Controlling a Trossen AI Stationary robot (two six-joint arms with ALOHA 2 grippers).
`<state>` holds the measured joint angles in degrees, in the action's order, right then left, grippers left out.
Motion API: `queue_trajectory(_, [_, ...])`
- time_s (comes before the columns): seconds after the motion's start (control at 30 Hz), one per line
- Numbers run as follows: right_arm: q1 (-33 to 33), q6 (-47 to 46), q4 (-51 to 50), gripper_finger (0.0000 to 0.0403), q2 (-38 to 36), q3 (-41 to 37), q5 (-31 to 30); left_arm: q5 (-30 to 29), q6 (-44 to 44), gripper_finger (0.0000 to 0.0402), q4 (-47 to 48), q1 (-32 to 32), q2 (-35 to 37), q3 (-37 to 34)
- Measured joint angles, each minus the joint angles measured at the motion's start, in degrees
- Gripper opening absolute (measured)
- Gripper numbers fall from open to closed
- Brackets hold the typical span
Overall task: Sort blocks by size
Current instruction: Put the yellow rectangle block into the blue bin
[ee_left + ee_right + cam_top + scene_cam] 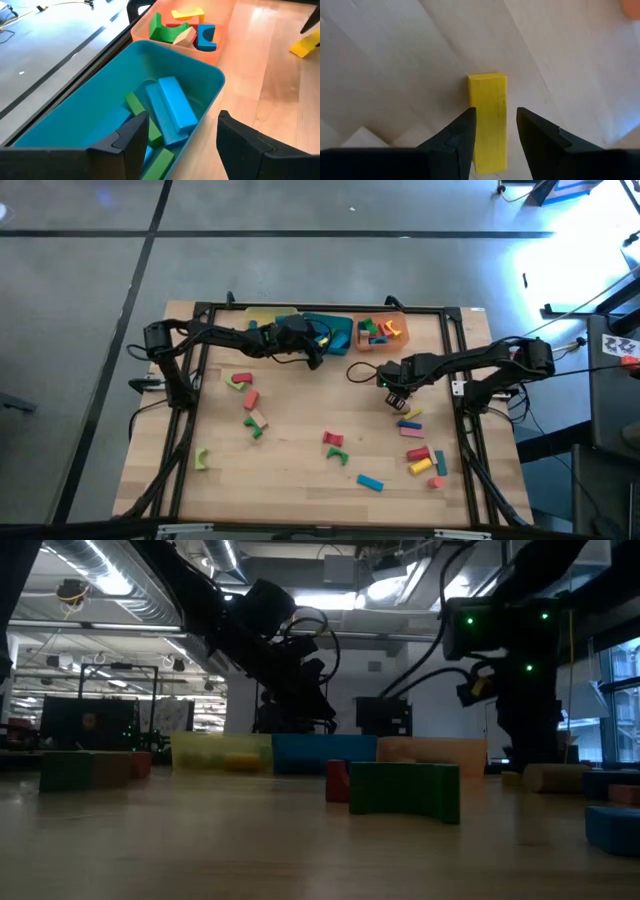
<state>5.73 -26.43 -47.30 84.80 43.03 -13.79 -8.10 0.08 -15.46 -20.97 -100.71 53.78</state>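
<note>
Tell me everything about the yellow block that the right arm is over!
The yellow block is a long, flat-sided bar that looks like painted wood, plain yellow all over. It sits between the two dark fingers of the right pincer, which are open around its long sides, with one end sticking out past the fingertips. Pale wooden table shows behind it. Whether it touches the table cannot be told.

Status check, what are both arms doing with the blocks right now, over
Left gripper open over the teal tray, blue and green blocks inside. Right gripper part open over a yellow block, can't tell if it touches the table. Nothing in the way.
</note>
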Motion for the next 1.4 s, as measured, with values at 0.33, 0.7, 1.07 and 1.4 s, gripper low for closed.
queue_trajectory(0.33, [0.0, 1.3, 3.1, 0.0147, 1.7, -0.2, 2.9, 0.0, -0.1, 0.0198, 0.0, 0.0, 0.1, 0.0])
queue_trajectory(0.7, [0.0, 1.1, 3.2, 0.0069, 2.7, -0.2, 4.4, 0.0, -0.1, 0.0198, 0.4, 0.0, 0.7, 0.0])
queue_trajectory(1.07, [0.0, 7.8, 8.0, 0.0061, 2.7, 7.3, 3.1, 0.2, 2.7, 0.0198, 17.8, 0.1, 15.2, 0.0])
queue_trajectory(1.4, [5.5, 26.8, 35.4, 0.0061, 2.7, 13.1, -0.1, 0.6, -3.7, 0.0198, 49.9, 4.1, 27.6, 0.0])
